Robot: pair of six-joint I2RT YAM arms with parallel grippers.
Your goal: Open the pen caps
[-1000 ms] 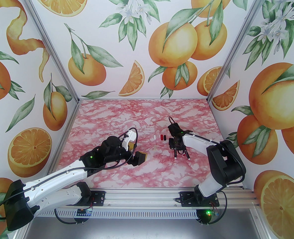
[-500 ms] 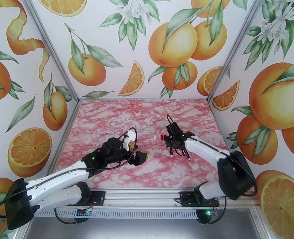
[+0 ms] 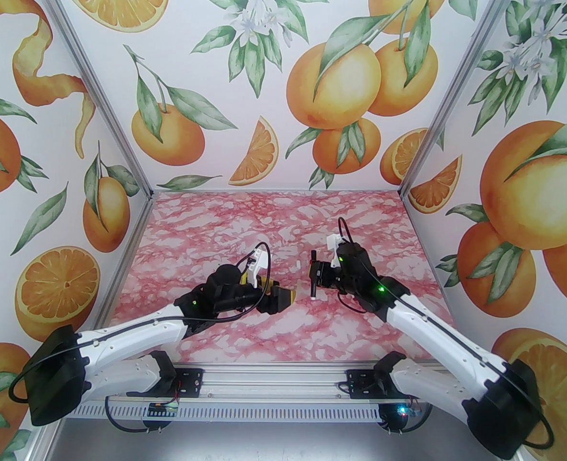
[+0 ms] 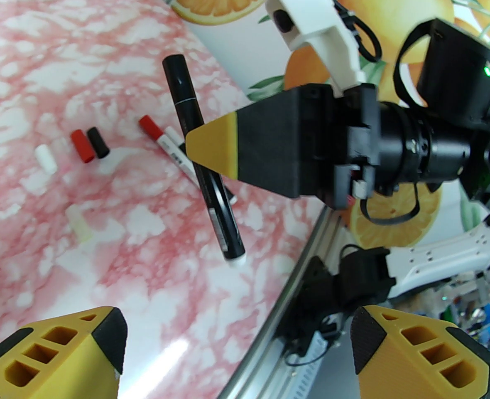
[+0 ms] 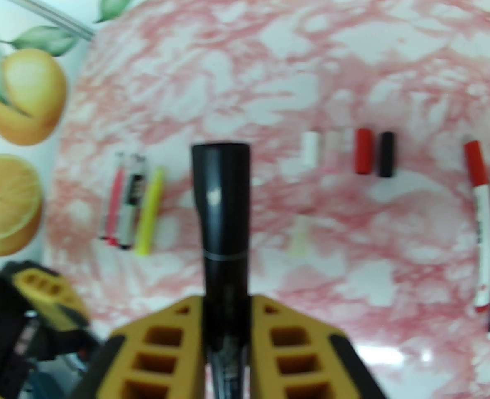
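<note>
While both arms reach low over mid-table, the right gripper (image 5: 227, 301) pinches a black pen (image 5: 224, 206), its black cap (image 5: 220, 173) apparently on and pointing beyond the fingers. The left gripper (image 4: 236, 326) faces it, jaws spread. Loose pen caps (image 4: 82, 146) lie on the table (image 4: 20, 77) beyond.

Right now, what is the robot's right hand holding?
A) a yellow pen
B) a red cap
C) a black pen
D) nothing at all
C: the right hand is shut on the black pen, which sticks out between its two yellow fingers.
</note>
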